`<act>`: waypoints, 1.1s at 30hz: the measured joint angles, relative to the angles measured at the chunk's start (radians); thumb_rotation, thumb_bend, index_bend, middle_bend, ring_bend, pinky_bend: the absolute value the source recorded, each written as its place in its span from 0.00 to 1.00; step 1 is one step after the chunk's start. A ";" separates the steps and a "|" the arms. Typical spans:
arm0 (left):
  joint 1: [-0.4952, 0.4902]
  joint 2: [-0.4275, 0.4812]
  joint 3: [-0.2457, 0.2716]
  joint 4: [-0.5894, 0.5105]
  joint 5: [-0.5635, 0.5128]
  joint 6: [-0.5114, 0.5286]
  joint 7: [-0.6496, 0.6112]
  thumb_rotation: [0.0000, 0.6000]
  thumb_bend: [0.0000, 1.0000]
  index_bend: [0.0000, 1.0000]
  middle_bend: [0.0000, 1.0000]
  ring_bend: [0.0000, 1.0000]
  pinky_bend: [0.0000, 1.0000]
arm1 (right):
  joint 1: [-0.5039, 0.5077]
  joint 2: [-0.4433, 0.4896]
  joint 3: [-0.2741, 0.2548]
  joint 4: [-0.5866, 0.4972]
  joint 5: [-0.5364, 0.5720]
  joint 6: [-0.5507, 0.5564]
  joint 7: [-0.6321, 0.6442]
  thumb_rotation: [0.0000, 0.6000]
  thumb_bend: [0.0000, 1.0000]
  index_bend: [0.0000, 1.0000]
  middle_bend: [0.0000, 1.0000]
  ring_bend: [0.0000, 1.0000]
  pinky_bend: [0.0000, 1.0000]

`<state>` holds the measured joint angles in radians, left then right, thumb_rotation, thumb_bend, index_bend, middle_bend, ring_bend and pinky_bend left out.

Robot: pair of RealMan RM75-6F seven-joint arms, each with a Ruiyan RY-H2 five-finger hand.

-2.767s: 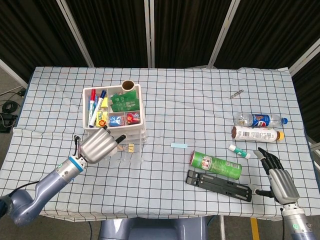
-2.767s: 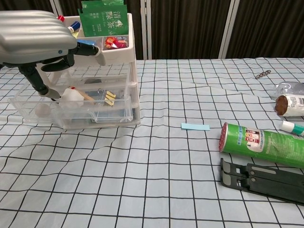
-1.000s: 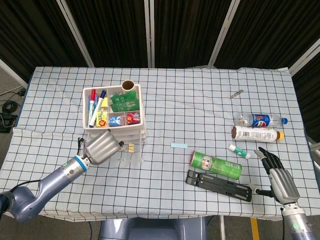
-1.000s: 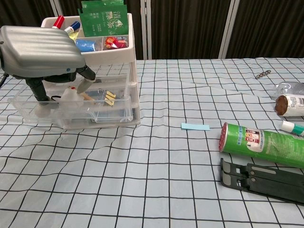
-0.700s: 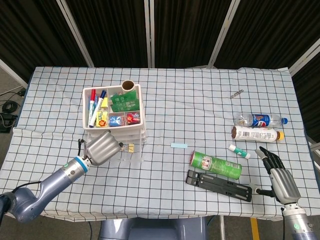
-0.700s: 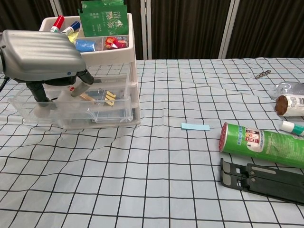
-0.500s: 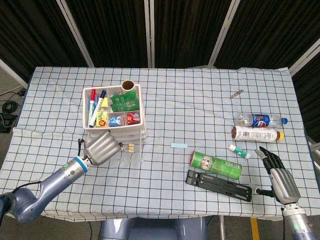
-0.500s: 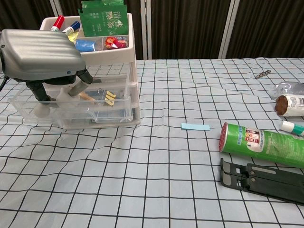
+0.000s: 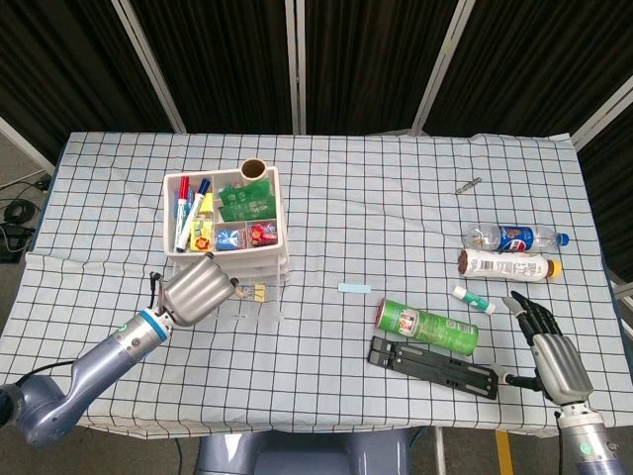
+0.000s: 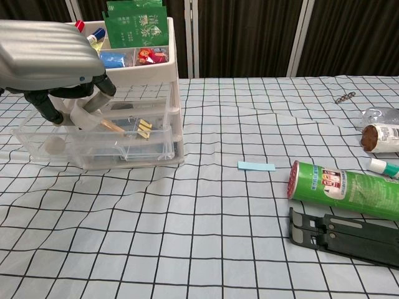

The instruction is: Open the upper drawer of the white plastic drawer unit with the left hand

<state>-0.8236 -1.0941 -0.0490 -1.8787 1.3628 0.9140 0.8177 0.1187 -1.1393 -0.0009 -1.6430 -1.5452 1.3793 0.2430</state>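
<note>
- Chest view: nearest, a black folding stand (image 10: 346,240) is seen lying flat on the checked tablecloth (image 10: 187,249), with a green can (image 10: 343,191) on its side just behind it.
- Further back on the left, the clear drawer (image 10: 93,140) of the white drawer unit (image 10: 163,78) is seen pulled well out.
- The left hand (image 10: 53,59) is held above the drawer front, fingers curled downward; a white object is gripped.
- The opening step is judged done; lifting the white object out of the drawer would be called for next.
- The right hand (image 9: 554,356) is rested open at the near right edge, holding nothing.
- Chinese characters are printed on a green packet (image 10: 137,23) atop the unit; they cannot be read with confidence.
</note>
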 measured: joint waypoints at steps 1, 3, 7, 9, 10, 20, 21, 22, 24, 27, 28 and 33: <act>0.002 0.009 -0.002 -0.008 0.003 0.006 -0.005 1.00 0.33 0.61 0.89 0.77 0.64 | 0.000 0.000 0.000 -0.001 0.000 0.000 -0.001 1.00 0.11 0.02 0.00 0.00 0.00; 0.006 0.024 -0.005 -0.020 0.011 0.016 -0.017 1.00 0.33 0.61 0.89 0.77 0.64 | -0.001 0.001 0.000 -0.002 0.000 0.001 -0.001 1.00 0.11 0.02 0.00 0.00 0.00; 0.018 0.056 -0.013 -0.049 0.035 0.047 -0.053 1.00 0.33 0.61 0.89 0.77 0.64 | 0.000 0.001 0.001 0.000 0.005 -0.001 0.004 1.00 0.11 0.02 0.00 0.00 0.00; 0.024 0.074 -0.017 -0.065 0.045 0.061 -0.067 1.00 0.33 0.61 0.89 0.77 0.64 | 0.000 0.002 0.002 0.002 0.006 -0.002 0.006 1.00 0.11 0.02 0.00 0.00 0.00; 0.029 0.086 -0.019 -0.076 0.053 0.071 -0.075 1.00 0.33 0.61 0.89 0.77 0.64 | 0.000 0.002 0.002 0.001 0.005 0.000 0.007 1.00 0.11 0.02 0.00 0.00 0.00; 0.131 0.178 -0.011 -0.154 0.140 0.213 -0.168 1.00 0.33 0.60 0.89 0.77 0.64 | -0.006 0.011 0.001 -0.008 -0.007 0.017 0.015 1.00 0.11 0.02 0.00 0.00 0.00; 0.148 0.180 -0.006 -0.156 0.144 0.234 -0.179 1.00 0.33 0.60 0.89 0.77 0.64 | -0.006 0.012 0.001 -0.010 -0.009 0.018 0.015 1.00 0.11 0.02 0.00 0.00 0.00; 0.173 0.181 -0.001 -0.156 0.150 0.265 -0.194 1.00 0.33 0.59 0.89 0.77 0.64 | -0.006 0.012 0.000 -0.010 -0.010 0.018 0.014 1.00 0.11 0.02 0.00 0.00 0.00; 0.214 0.174 0.008 -0.151 0.153 0.314 -0.220 1.00 0.33 0.59 0.89 0.77 0.64 | -0.007 0.012 -0.001 -0.012 -0.013 0.019 0.012 1.00 0.11 0.02 0.00 0.00 0.00; 0.278 0.147 0.021 -0.124 0.149 0.377 -0.256 1.00 0.33 0.59 0.89 0.77 0.64 | -0.007 0.012 -0.003 -0.013 -0.013 0.018 0.009 1.00 0.11 0.02 0.00 0.00 0.00; 0.296 0.133 0.024 -0.109 0.144 0.394 -0.263 1.00 0.33 0.59 0.89 0.77 0.64 | -0.007 0.012 -0.003 -0.013 -0.014 0.018 0.008 1.00 0.11 0.02 0.00 0.00 0.00; 0.365 0.066 0.029 -0.046 0.128 0.476 -0.281 1.00 0.33 0.60 0.89 0.77 0.64 | -0.006 0.011 -0.002 -0.012 -0.009 0.014 0.007 1.00 0.11 0.02 0.00 0.00 0.00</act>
<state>-0.4588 -1.0282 -0.0196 -1.9245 1.4906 1.3896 0.5372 0.1126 -1.1287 -0.0029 -1.6545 -1.5544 1.3932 0.2500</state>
